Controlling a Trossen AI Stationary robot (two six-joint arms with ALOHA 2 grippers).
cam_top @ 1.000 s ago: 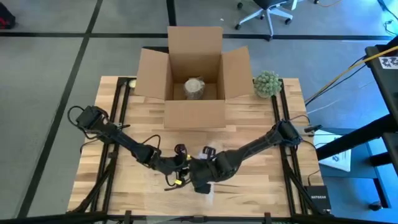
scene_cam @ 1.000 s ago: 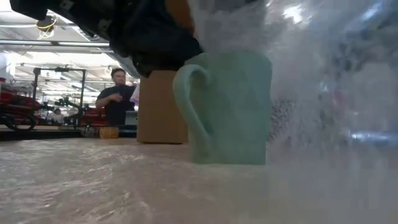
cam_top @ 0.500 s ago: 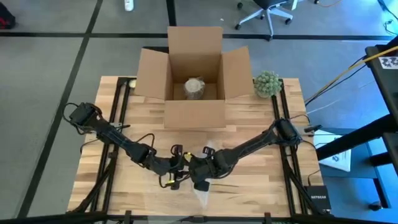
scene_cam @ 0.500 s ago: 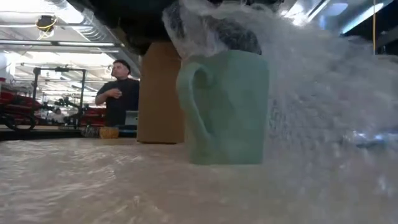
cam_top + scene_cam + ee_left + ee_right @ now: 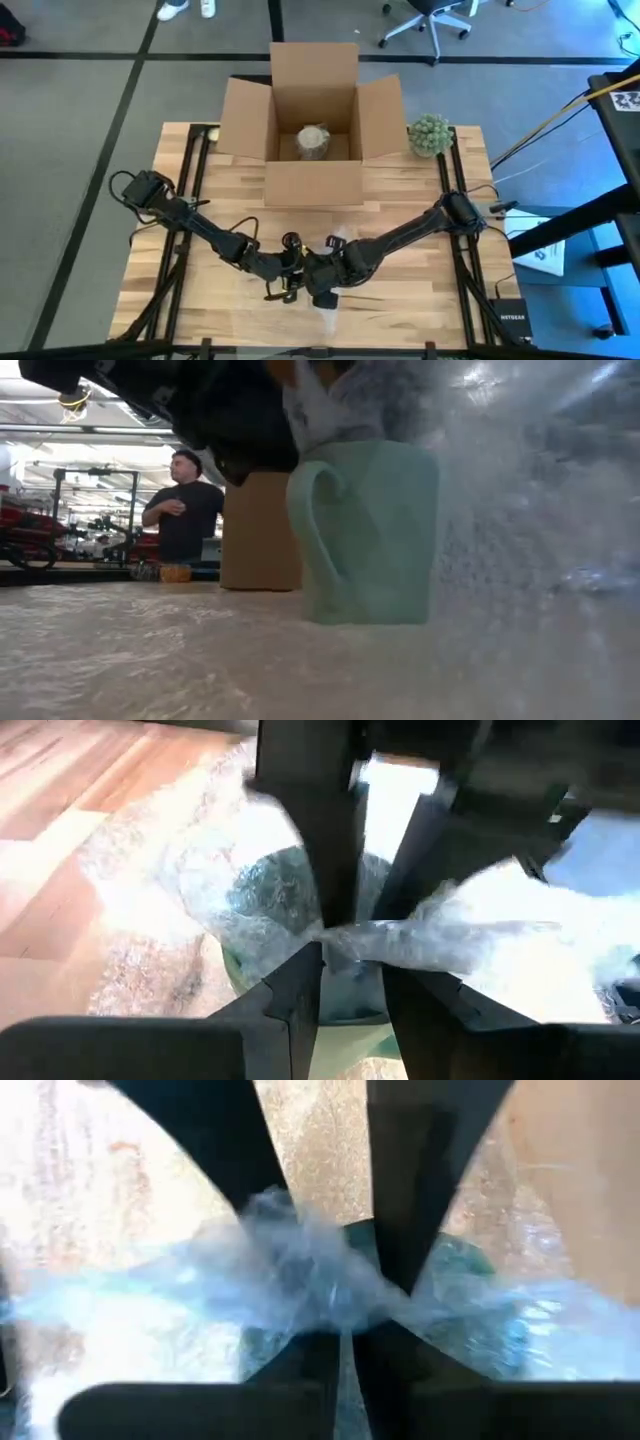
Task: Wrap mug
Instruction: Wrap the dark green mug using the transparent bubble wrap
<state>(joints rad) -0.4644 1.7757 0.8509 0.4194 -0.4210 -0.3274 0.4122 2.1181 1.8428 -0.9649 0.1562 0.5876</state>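
Both grippers, left (image 5: 291, 272) and right (image 5: 318, 283), meet mid-table from above, having drawn closer together. At table height, the green mug (image 5: 365, 532) stands upright, bubble wrap (image 5: 520, 510) now draped lower. Each wrist camera shows fingers clamped on wrap: folding is underway

A small black box (image 5: 511, 317) reads "NETGEAR".

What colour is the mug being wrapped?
The mug is pale mint green, clearest in the low view.
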